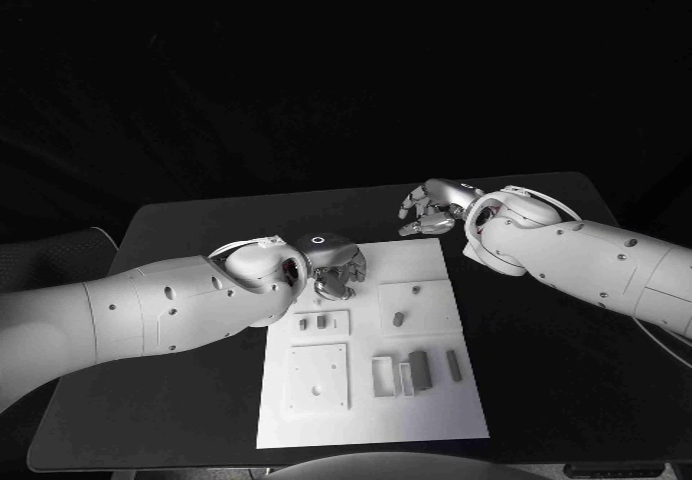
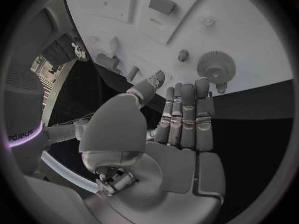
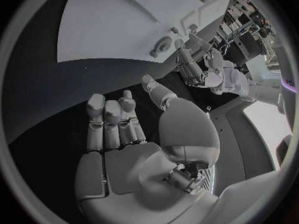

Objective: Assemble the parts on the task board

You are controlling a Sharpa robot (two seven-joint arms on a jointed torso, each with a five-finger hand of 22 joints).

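The white task board lies in the middle of the black table. My left hand hovers over the board's far left corner, fingers bent and holding nothing. In the left wrist view its fingertips stop just short of a grey toothed gear that stands on the board. A small peg stands beside the gear. My right hand hangs above the bare table just beyond the board's far edge. Its fingers are half curled and empty.
On the board's near half lie several grey bars, a small frame and a raised square plate. A short peg and a stud stand mid-board. Bare black table surrounds the board.
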